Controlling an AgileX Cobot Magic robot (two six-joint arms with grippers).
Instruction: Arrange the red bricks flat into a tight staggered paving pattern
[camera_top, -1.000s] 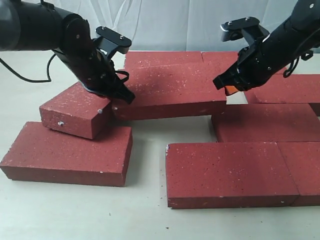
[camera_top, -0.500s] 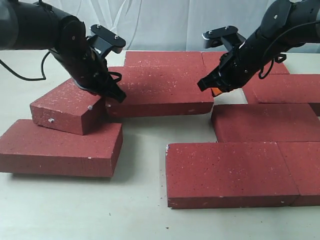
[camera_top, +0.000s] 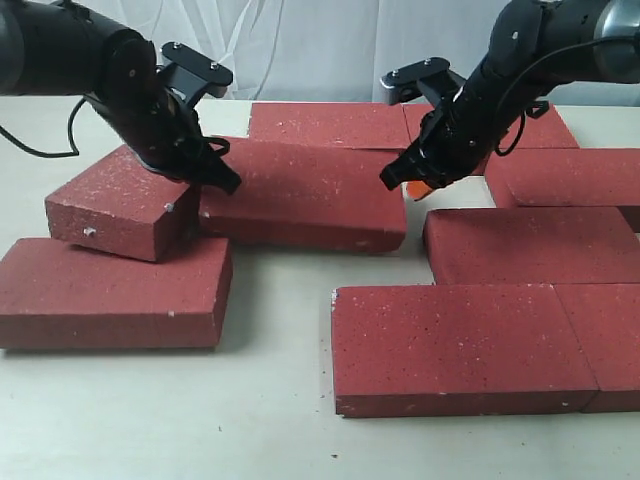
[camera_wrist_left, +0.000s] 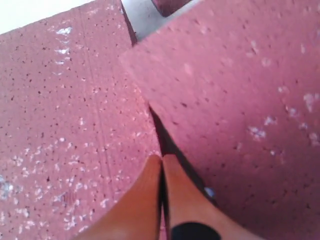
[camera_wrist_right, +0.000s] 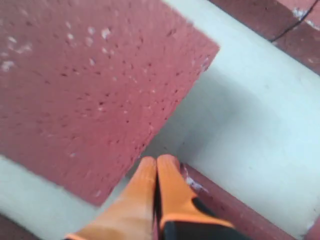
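Note:
Several red bricks lie on the pale table. A long central brick lies between my two grippers. My left gripper is shut and empty, its tip in the seam between that brick and a tilted brick that leans on a flat brick. In the left wrist view the orange fingertips touch each other at the seam beside the tilted brick. My right gripper is shut and empty against the central brick's right end; its fingertips are pressed together.
More bricks lie flat: two at the back, one at the right, one mid right, two in front. Bare table shows between the left and right groups. A white curtain hangs behind.
Both grippers have moved left. The central brick, the tilted brick and the flat brick under it have all shifted left, widening the gap at the central brick's right end.

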